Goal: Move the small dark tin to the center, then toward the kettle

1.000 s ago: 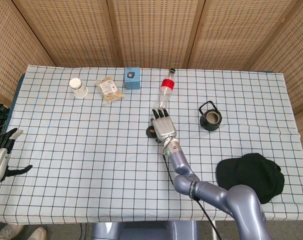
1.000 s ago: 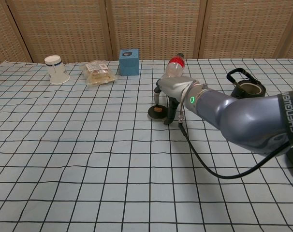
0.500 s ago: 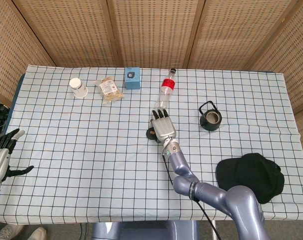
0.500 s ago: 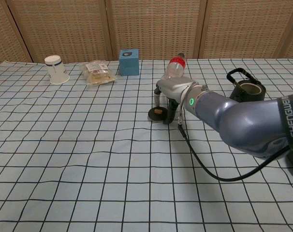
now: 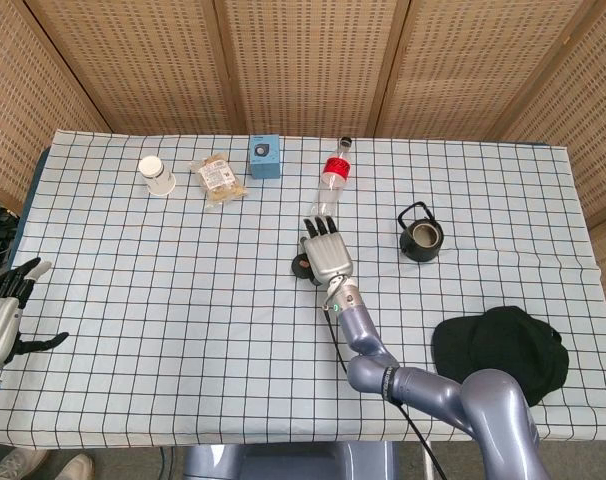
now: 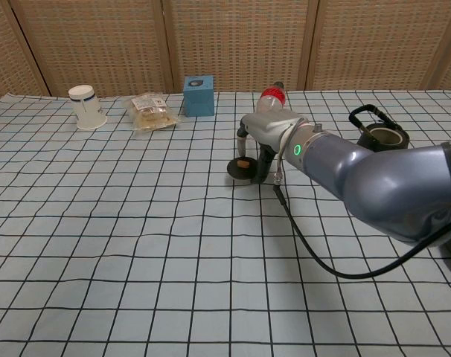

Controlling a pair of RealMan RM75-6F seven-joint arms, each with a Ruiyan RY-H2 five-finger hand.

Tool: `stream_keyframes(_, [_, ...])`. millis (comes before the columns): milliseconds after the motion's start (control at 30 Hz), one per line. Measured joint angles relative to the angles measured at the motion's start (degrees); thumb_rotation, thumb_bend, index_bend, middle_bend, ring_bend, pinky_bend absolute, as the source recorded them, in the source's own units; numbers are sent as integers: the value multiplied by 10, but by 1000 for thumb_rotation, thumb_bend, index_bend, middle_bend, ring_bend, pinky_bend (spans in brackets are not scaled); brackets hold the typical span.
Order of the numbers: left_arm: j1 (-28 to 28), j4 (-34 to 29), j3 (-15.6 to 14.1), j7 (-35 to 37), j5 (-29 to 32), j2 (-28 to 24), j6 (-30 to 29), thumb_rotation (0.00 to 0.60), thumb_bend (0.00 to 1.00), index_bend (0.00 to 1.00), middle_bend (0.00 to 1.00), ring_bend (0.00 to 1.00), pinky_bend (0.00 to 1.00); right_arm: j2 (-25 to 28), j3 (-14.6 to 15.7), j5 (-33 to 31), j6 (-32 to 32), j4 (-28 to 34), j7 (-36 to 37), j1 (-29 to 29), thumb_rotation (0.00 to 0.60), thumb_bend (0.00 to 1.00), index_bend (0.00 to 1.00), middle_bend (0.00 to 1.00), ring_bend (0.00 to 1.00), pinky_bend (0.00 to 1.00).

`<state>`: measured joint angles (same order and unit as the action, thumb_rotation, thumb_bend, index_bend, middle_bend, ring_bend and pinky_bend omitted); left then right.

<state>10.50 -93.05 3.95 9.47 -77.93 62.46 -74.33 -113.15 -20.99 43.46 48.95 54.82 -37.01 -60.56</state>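
One small dark tin (image 6: 242, 168) sits mid-table, tilted between the fingertips of your right hand (image 6: 264, 138), which pinches it from above. You appear to have it at the center; next, carry it rightward toward the kettle (image 6: 379, 136). Your left hand (image 5: 5, 310) idles, fingers spread, at the table's edge.

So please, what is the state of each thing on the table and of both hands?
Small dark round tin: tilted, gripped by right hand.
Left hand: off table edge, fingers spread, empty.
Clear plastic bottle with red label: lying down, capped.
Black kettle: upright, no lid.
White paper cup: upside down.
Blue box: upright.
Snack packet: flat.
Black cap: flat.
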Motion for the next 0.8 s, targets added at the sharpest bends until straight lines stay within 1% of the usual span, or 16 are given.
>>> stream_keyframes(167, [-2,0,1,2,-1,-2,-5,600,133,0,0,0,0,22,-3,-5,26,45,-17,7,600,427,491,145,0,0])
stream_keyframes(467, [-9,-7,2,-4,-8,-4,-23,600,133,0,0,0,0,102,-3,-14,92,164,-48,42,600,426,490,144,0,0])
stream_keyframes(567, [-12,-10,1,-8,-12,-5,-31,600,133,0,0,0,0,136,-1,-16,113,200,-52,61,600,426,491,144,0,0])
stream_keyframes(700, [-17,-21,-1,-21,-26,-5,-47,600,133,0,0,0,0,205,1,-18,146,248,-42,101,600,425,491,144,0,0])
stream_keyframes(800, [-18,-30,-5,-29,-36,-6,-50,600,133,0,0,0,0,256,4,-18,152,277,-22,133,600,425,491,144,0,0])
